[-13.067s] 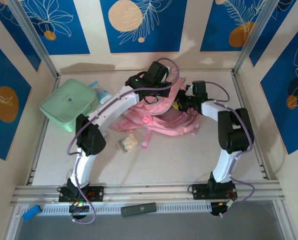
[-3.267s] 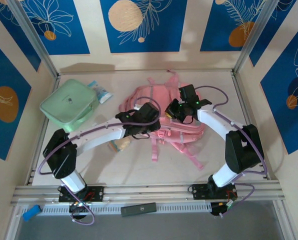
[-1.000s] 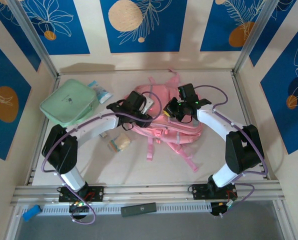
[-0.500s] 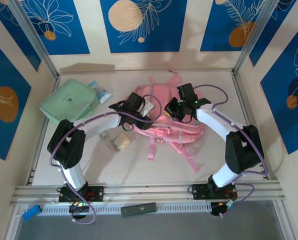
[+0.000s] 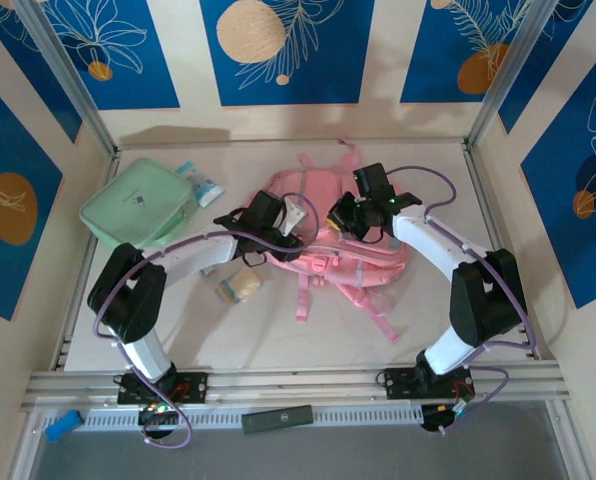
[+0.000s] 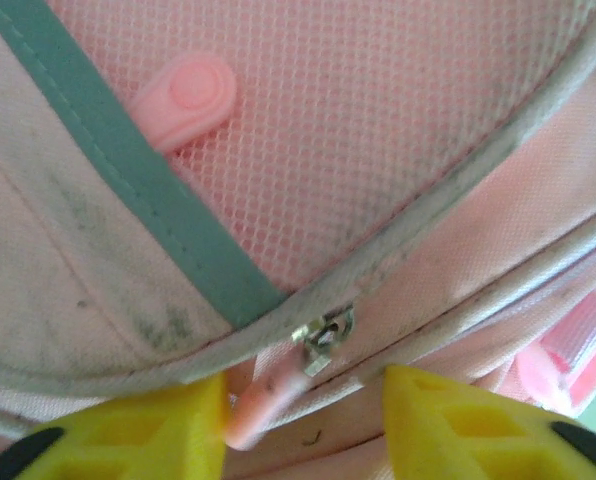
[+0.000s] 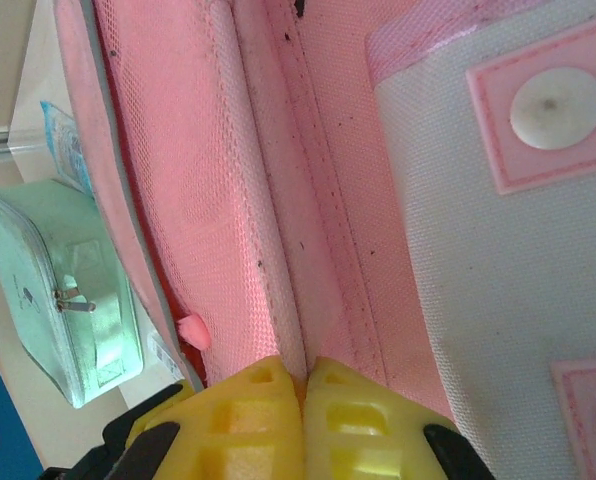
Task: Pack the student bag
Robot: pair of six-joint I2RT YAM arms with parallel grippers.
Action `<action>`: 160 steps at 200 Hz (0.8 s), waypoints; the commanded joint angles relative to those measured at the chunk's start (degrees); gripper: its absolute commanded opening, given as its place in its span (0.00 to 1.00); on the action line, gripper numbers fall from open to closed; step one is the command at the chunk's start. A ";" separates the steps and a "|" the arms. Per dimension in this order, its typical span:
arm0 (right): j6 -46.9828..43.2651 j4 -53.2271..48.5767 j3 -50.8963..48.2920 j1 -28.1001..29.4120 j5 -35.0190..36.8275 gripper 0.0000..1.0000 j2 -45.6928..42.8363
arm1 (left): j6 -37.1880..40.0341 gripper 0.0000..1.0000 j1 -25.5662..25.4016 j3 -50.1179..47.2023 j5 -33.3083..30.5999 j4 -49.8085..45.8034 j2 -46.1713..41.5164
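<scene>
Left wrist, pink student bag (image 6: pixel 398 120), zip pull (image 6: pixel 270 396)

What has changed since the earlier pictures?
The student bag, crumpled before, now lies spread out. The left gripper moved to its zip pull, fingers narrowing around it. The right gripper has closed on the bag's fabric. The green case stayed put.

Light: bright, even, cast from above | Shadows: soft, thrown across desk (image 5: pixel 258 320) far edge | Focus: student bag (image 6: pixel 378 120) weave rendered sharp, lower corners blurred
</scene>
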 commanded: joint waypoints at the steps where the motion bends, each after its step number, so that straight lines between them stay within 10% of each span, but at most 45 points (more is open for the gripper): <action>1: -0.13 3.32 2.76 0.47 -2.11 0.00 -0.52 | 1.45 0.33 0.30 3.11 -0.51 0.55 2.14; 53: -1.91 2.23 2.45 -0.81 -3.44 0.00 -1.16 | 2.97 0.00 0.83 1.21 -3.99 0.96 -1.46; 120: -15.49 -6.94 4.27 -9.74 -15.74 0.00 -1.15 | 4.04 0.00 3.76 -1.76 -1.76 -2.87 -6.27; 160: -24.51 -11.45 15.33 -10.64 -18.77 0.00 7.32 | -1.24 0.00 -2.86 -2.44 2.72 -2.42 -6.84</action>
